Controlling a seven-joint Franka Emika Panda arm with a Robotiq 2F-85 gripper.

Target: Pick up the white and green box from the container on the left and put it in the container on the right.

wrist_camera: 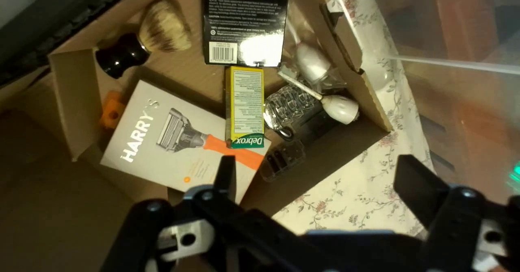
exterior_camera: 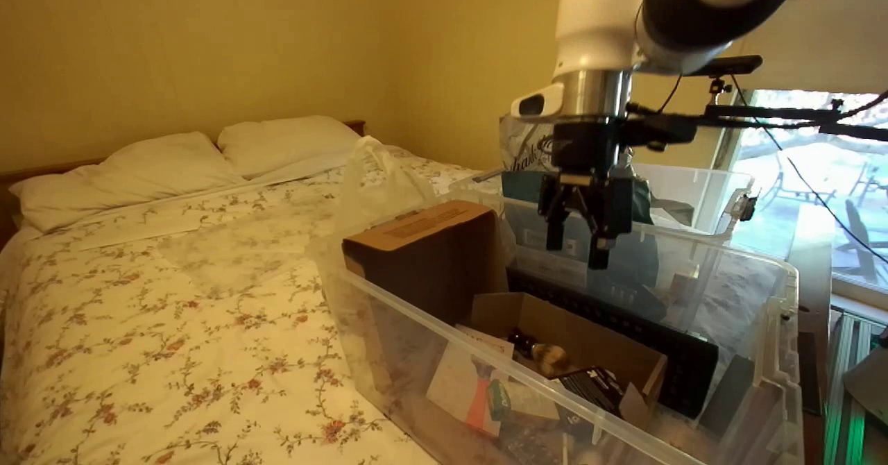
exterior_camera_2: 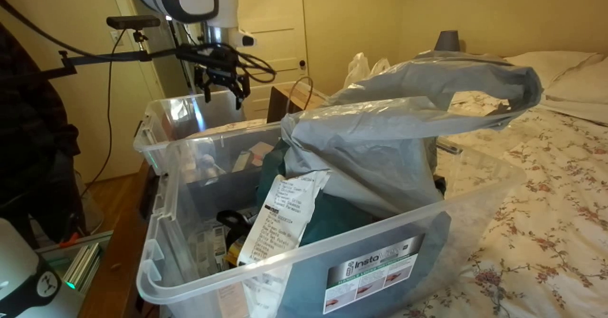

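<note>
We're calling this the reach, grasp yet to come. Our tool is hanging over the clear plastic container at lower right in an exterior view, spread wide and holding nothing. The slim white-and-green cardboard carton, yellow-edged, is lying mid-frame in the wrist view, overlapping the white-and-orange Harry's box. Next we're probably needing to shift over it, drop down and pinch its narrow sides.

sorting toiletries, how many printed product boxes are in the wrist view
3: the Harry's razor box, left of centre; the Debrox box, overlapping its edge; and the triple blade cartridge box, top centre. More may be hidden underneath.
</note>
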